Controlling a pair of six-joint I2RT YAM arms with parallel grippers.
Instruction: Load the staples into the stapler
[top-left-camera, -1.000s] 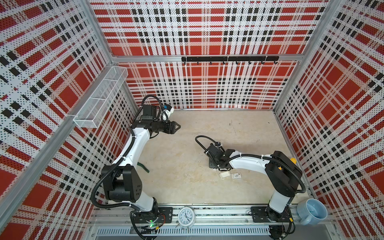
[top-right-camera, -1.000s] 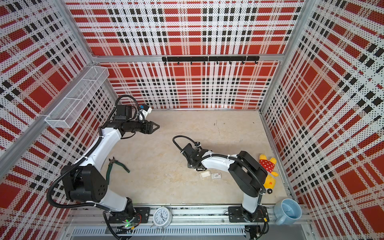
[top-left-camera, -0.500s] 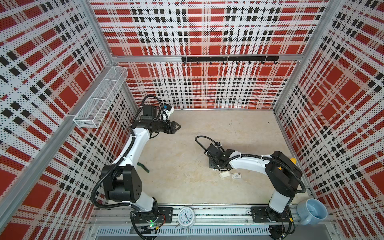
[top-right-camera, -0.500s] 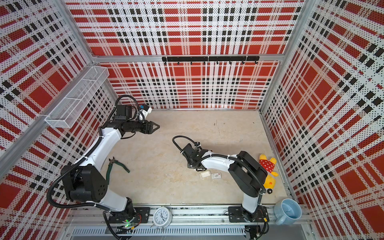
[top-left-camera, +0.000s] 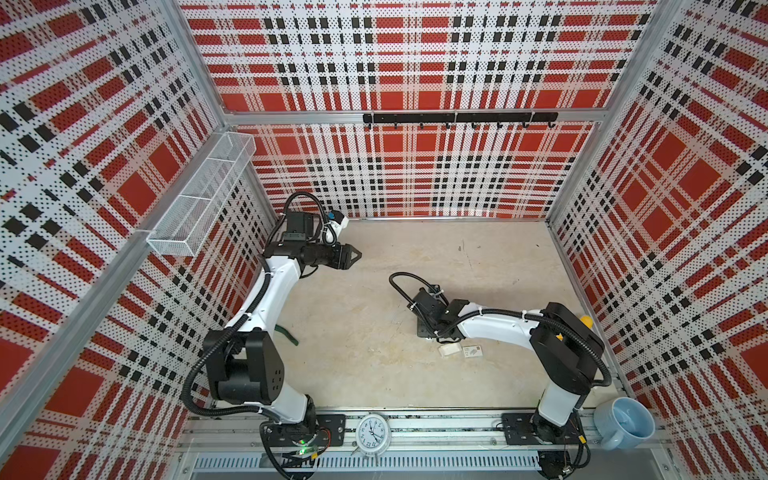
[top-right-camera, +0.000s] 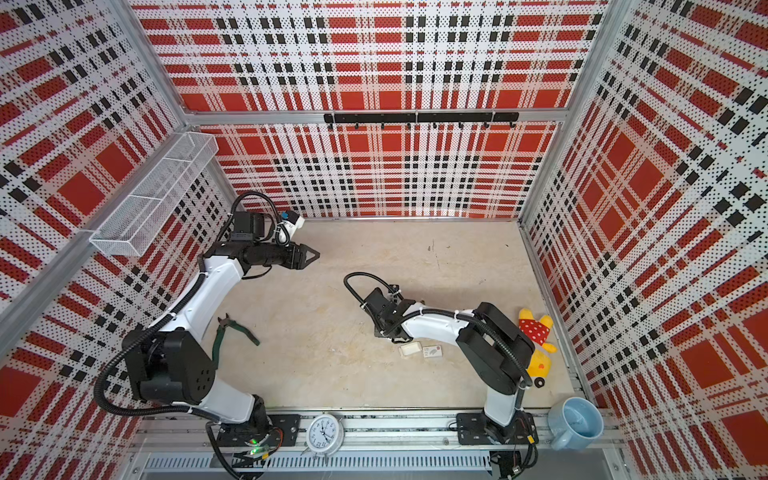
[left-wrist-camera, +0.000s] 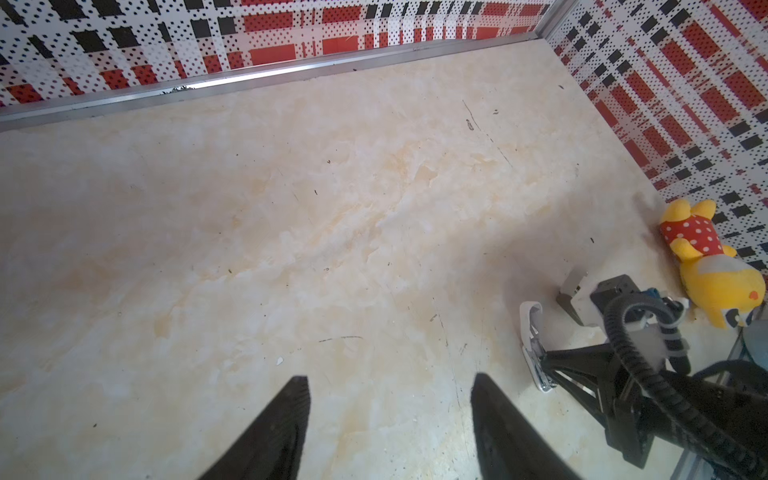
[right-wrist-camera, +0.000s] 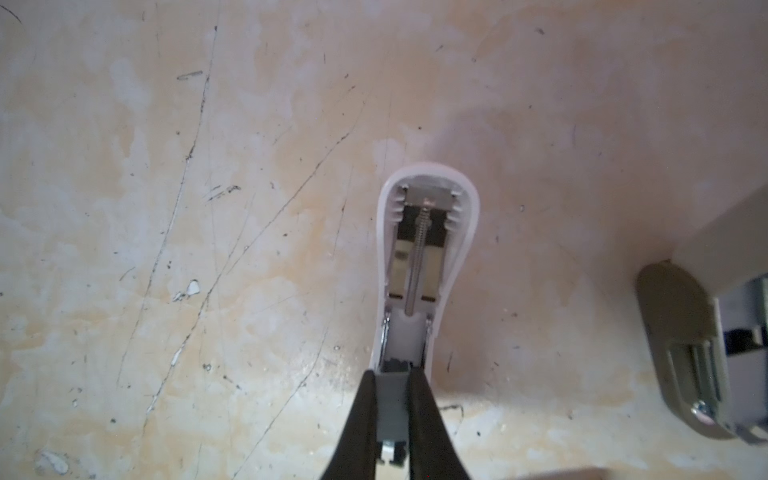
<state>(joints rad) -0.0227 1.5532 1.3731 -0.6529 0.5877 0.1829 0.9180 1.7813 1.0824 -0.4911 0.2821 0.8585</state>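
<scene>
My right gripper (right-wrist-camera: 392, 415) pinches a grey strip of staples at the opened white plastic stapler (right-wrist-camera: 417, 266), jaws narrow, likely steadying it for loading. Left gripper (left-wrist-camera: 388, 378) hovers wide, empty.

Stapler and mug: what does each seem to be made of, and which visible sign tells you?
The stapler: white shell looks like smooth moulded plastic, ribbed inside; spring and rails look like bare shiny metal. The mug: pale blue, glossy, thick-walled, probably glazed ceramic, possibly plastic.
</scene>
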